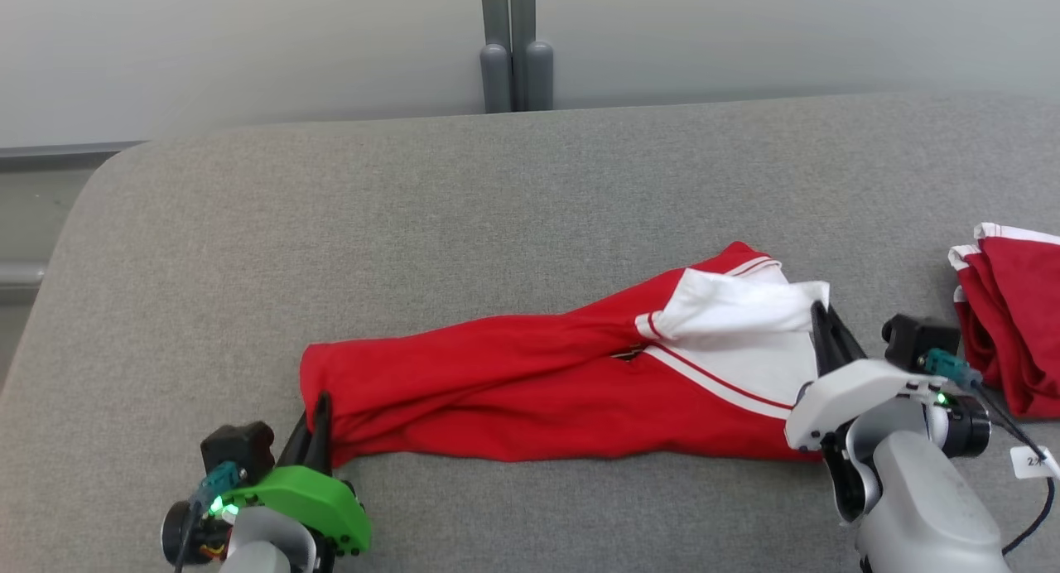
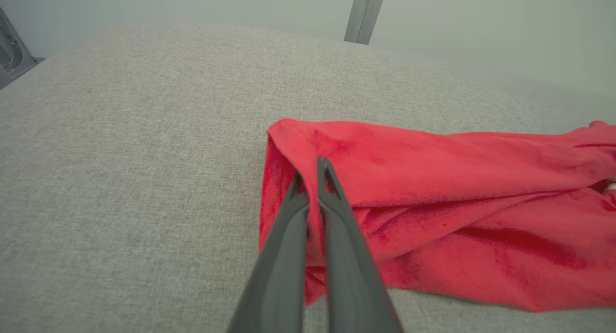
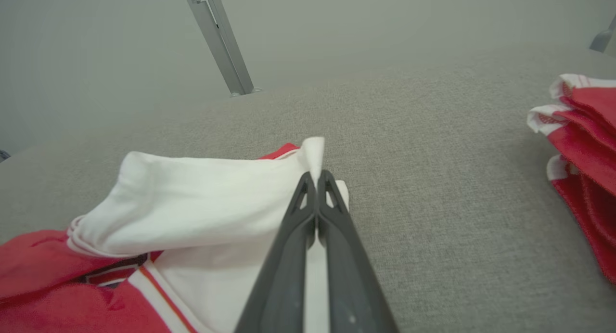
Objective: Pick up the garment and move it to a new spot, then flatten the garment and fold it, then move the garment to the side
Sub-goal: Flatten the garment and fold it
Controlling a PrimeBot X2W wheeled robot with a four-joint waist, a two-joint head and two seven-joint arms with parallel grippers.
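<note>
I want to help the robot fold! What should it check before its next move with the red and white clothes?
1. The left gripper pinches the red end of the red and white cloth garment: ok.
2. The right gripper pinches its white end: ok.
3. Garment lies flat: not ok, it is bunched and twisted.
4. Bare grey fabric table beyond the garment: ok.
5. The second red and white cloth pile lies apart from it: ok.
6. Grips will hold when lifted: cannot tell.

Grey cushion (image 1: 414,225) lies open behind garment (image 1: 538,382); red pile (image 1: 1014,325) crowds right.
</note>
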